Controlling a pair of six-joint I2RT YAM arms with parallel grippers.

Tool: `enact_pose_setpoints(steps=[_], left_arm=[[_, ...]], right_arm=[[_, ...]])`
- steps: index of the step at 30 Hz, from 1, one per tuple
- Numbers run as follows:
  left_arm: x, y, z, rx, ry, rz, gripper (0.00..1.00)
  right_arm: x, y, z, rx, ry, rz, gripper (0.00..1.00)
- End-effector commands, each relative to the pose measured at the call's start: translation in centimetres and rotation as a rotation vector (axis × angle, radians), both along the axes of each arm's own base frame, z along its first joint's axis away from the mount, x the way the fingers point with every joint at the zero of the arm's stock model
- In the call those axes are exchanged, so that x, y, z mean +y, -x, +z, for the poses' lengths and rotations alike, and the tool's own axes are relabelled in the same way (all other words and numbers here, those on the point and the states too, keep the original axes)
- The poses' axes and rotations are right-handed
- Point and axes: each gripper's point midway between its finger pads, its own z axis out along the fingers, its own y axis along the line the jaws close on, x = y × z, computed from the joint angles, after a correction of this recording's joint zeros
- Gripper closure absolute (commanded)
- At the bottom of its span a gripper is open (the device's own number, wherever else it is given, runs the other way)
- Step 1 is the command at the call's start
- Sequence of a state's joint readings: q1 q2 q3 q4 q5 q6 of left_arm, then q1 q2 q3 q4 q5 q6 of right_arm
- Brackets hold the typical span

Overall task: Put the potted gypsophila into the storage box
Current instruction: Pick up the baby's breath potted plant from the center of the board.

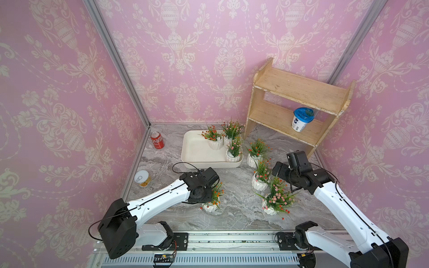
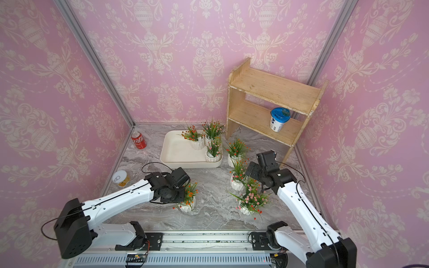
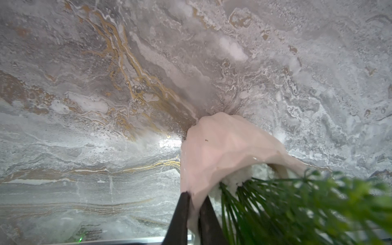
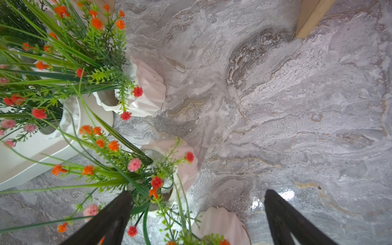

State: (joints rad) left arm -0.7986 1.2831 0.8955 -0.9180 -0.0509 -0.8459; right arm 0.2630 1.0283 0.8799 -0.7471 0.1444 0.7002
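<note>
- Our left gripper (image 3: 196, 196) is pinched shut on the rim of a small white ribbed pot of green sprigs and orange blossoms (image 1: 210, 206), with the pot's wall between its two fingers.
- That pot is at the near middle of the grey marbled tabletop (image 1: 236, 201). We cannot tell whether its base is off the surface.
- The shallow cream-white rectangular plastic storage box (image 1: 197, 153) lies straight ahead of the held pot, farther from our base and apart from it.
- The box's left floor is bare, and three potted sprigs (image 1: 216, 143) crowd its right side.
- We judge that the carry runs forward over the box's near wall, and that the left arm is the nearer one.
- Our right gripper (image 4: 198, 192) is spread wide and empty above three more pots (image 1: 260, 183) on the right of the table.
</note>
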Motion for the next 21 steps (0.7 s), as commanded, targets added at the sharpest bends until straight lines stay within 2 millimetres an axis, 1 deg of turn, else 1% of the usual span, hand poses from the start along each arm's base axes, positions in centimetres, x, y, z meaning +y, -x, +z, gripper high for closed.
enact_pose_setpoints(steps=[1, 10, 14, 21], left_arm=[[0.4, -1.6, 2.7, -0.078, 0.027, -0.003, 1.00], [1.8, -3.7, 5.0, -0.128, 0.057, 0.032, 1.00], [2.4, -5.1, 6.3, -0.161, 0.066, 0.043, 1.00], [2.7, -7.9, 8.5, -0.209, 0.063, 0.038, 1.00]], right_arm=[[-0.2, 0.1, 0.5, 0.008, 0.002, -0.001, 0.00], [-0.1, 0.0, 0.4, 0.012, -0.001, 0.000, 0.00], [0.1, -0.2, 0.6, 0.014, -0.007, 0.006, 0.00], [0.5, -0.1, 0.4, 0.036, -0.012, 0.030, 0.00]])
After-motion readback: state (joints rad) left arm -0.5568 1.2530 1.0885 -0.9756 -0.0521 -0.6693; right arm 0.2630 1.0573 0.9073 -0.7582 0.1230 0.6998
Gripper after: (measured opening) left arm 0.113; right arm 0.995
